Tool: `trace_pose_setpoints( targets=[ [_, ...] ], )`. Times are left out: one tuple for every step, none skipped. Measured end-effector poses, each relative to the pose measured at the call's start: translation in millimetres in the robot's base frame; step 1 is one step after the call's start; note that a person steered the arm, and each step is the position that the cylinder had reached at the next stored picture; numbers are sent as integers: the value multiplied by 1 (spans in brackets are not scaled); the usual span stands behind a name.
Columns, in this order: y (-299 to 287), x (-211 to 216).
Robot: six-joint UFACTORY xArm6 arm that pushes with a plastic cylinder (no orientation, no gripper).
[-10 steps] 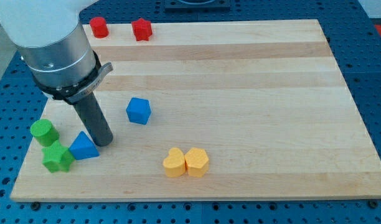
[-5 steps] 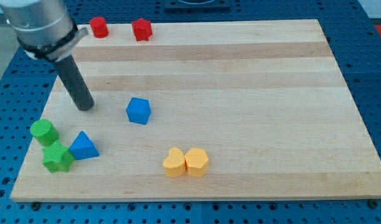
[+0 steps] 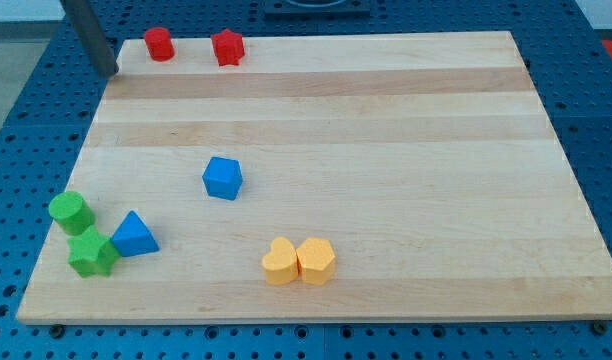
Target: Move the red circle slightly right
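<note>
The red circle (image 3: pixel 159 43) stands at the board's top-left corner. A red star (image 3: pixel 227 47) sits a short way to its right. My tip (image 3: pixel 110 71) is at the view's top left, just off the board's left edge, to the left of and slightly below the red circle, not touching it. Only the rod's lower part shows.
A blue cube (image 3: pixel 222 178) sits left of centre. A green cylinder (image 3: pixel 69 212), a green star (image 3: pixel 91 252) and a blue triangle (image 3: pixel 134 235) cluster at the bottom left. Two yellow blocks (image 3: pixel 299 260) touch near the bottom middle. The wooden board (image 3: pixel 386 150) lies on a blue pegboard.
My tip has moved up and to the left, from beside the blue triangle to the board's top-left corner near the red circle. No block has moved.
</note>
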State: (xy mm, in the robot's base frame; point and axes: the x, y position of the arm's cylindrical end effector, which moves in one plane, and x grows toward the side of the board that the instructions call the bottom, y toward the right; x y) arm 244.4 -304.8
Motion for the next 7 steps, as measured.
trace_pose_setpoints(
  targets=[
    [0,-20],
    [0,-31],
    [14,-45],
    [24,-52],
    [63,-48],
    [120,-47],
    [163,-47]
  ],
)
